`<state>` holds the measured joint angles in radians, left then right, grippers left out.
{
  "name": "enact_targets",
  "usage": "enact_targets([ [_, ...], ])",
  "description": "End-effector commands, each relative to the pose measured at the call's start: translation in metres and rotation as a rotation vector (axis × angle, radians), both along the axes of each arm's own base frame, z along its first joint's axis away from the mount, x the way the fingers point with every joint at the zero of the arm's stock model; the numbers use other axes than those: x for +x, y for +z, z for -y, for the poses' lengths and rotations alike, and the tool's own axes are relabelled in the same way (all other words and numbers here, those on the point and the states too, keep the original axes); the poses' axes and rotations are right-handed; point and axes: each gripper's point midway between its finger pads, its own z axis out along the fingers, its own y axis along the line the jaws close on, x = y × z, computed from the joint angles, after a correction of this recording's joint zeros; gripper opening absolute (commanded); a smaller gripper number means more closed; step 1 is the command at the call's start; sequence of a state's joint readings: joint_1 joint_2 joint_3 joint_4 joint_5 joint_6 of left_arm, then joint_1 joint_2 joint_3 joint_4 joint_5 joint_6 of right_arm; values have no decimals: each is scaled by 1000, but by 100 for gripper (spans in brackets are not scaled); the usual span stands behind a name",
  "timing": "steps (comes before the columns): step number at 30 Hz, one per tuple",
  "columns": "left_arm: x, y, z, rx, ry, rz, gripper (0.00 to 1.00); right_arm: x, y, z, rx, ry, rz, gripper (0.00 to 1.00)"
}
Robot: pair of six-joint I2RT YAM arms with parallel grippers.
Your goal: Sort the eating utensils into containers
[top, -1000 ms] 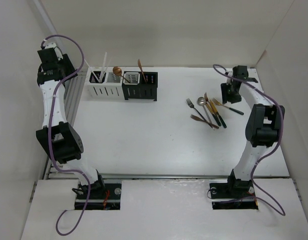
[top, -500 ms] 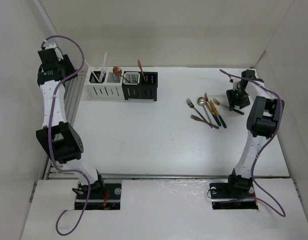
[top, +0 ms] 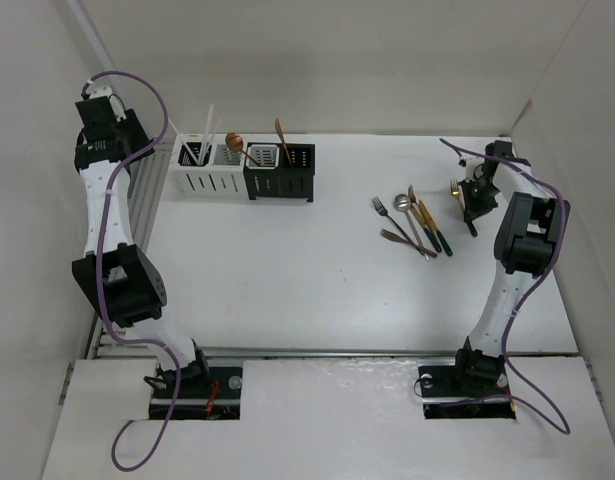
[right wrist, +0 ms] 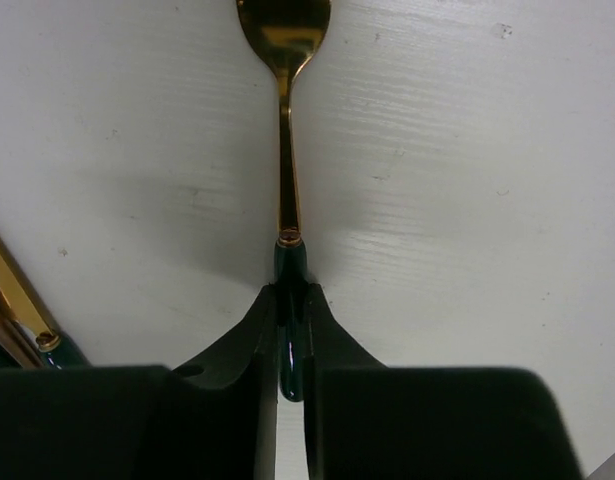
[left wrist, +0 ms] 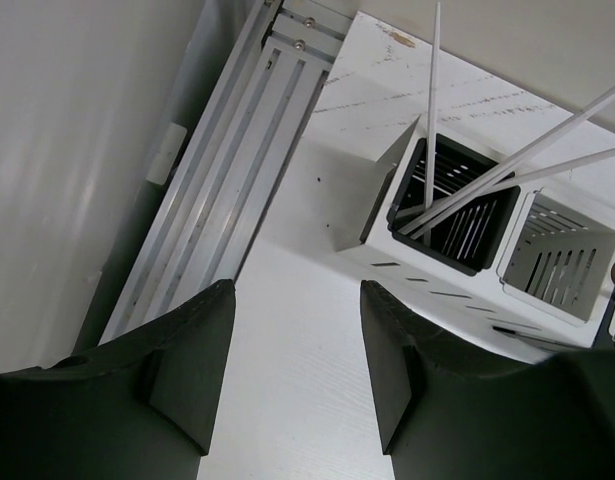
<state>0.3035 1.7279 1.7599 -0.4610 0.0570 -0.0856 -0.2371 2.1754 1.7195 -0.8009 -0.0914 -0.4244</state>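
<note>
My right gripper (right wrist: 290,295) is shut on the dark green handle (right wrist: 290,262) of a gold utensil (right wrist: 287,150), just above the white table; its head runs off the top of the wrist view. From above, this utensil (top: 455,188) hangs at the table's right side, beside my right gripper (top: 474,207). Several more utensils (top: 412,220) lie in a loose heap to its left. The containers stand at the back left, a white pair (top: 209,182) and a black pair (top: 280,182). White chopsticks (left wrist: 432,100) lean in the leftmost white caddy (left wrist: 387,215). Left of that caddy, my left gripper (left wrist: 297,360) hangs open and holds nothing.
An aluminium rail (left wrist: 217,170) runs along the table's left edge below my left gripper. Two copper spoons (top: 233,141) (top: 280,130) stick up from the caddies. Enclosure walls close in the table on the left, back and right. Other gold utensils (right wrist: 12,290) lie near my right gripper.
My right gripper has closed on the gold utensil's handle. The utensil has swung from lying slantwise to pointing at the back wall. The left arm has not moved.
</note>
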Motion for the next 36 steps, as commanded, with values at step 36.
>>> enact_targets([
  [36,-45,105,344,-363,-1350,341,72,-12,372,-472,979,791,988,0],
])
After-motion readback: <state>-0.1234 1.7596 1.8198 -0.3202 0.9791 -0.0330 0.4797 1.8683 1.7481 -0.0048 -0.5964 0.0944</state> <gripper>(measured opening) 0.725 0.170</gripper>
